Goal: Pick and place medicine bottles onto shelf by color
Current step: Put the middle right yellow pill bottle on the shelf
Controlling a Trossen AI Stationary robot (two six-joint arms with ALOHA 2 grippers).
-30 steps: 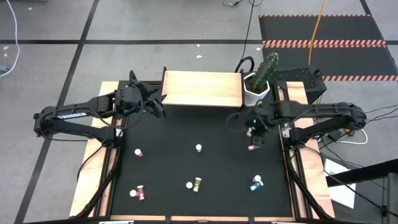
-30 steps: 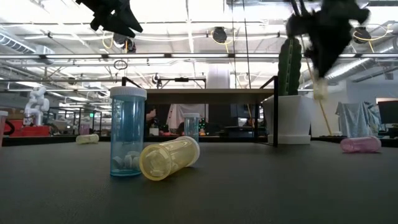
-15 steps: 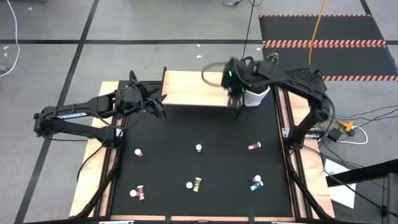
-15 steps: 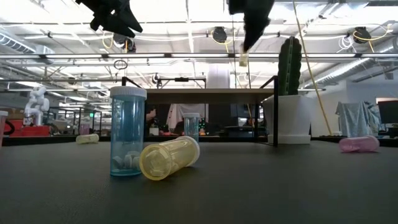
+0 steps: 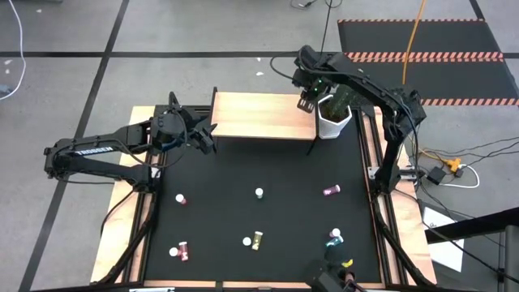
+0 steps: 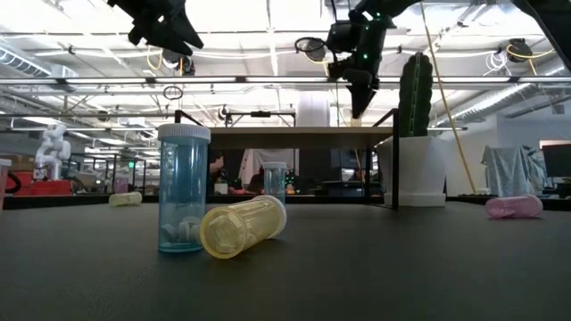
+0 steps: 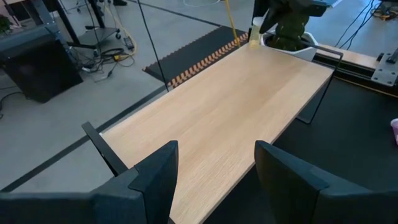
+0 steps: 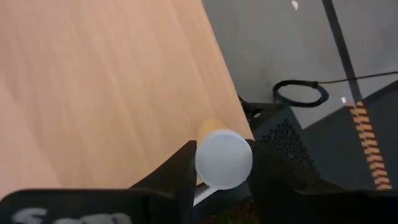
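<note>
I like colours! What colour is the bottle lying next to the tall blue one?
Yellow bottle, best in the low view.

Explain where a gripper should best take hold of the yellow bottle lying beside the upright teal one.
Probably the yellow bottle at mid-body, from straight above, fingers straddling the cylinder: it lies on its side, and the teal bottle stands close beside.

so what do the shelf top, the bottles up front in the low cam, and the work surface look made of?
Shelf: light wood or wood-look laminate, matte, with faint straight grain in the left wrist view.
Teal bottle and yellow bottle: likely translucent plastic; the contents show through, and the teal one's cap is opaque white.
Work surface: black and matte, maybe a rubber or fabric mat; the material is unclear.
</note>
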